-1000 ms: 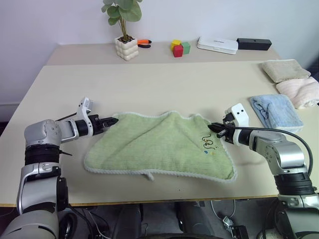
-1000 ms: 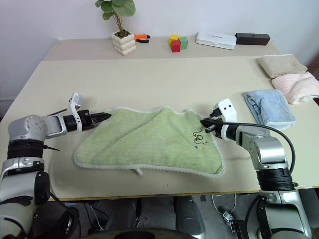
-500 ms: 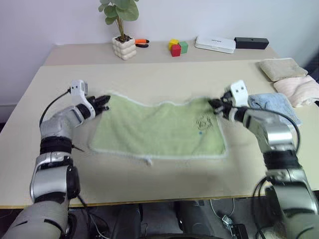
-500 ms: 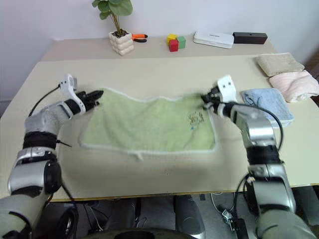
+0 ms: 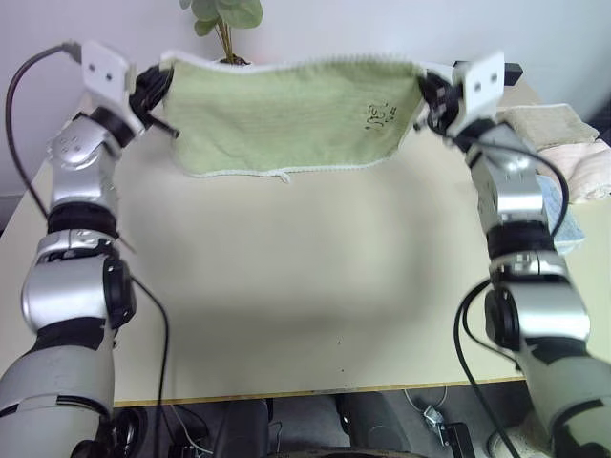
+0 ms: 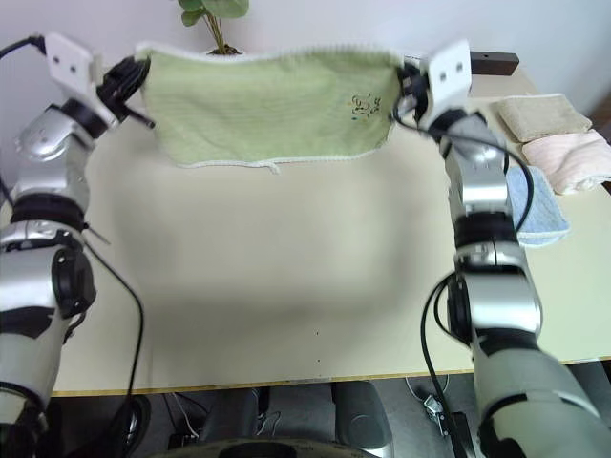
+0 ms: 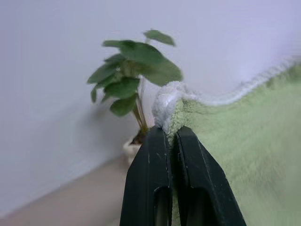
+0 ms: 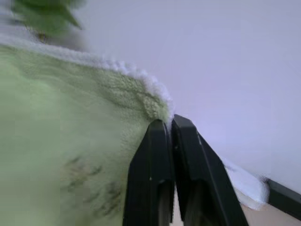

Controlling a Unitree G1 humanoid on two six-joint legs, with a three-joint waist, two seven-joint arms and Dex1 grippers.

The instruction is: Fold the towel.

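Only container here is the white plant pot, mostly hiding behind the towel near the top of the frame, with a leafy green plant sticking up out of it. The left hand is sitting in the upper left of the head view, fingers clamped tight on the towel's top corner, whitish trim bunching right above the tips. The right hand is doing the same in the upper right, pinching the opposite top corner just beside the dark embroidered mark. The towel is hanging stretched between them across the top of the frame, lifted clear of the beige counter, bottom edge dangling free. Over at the right edge, a folded light blue towel, a pink one and a beige one are lying on the counter.
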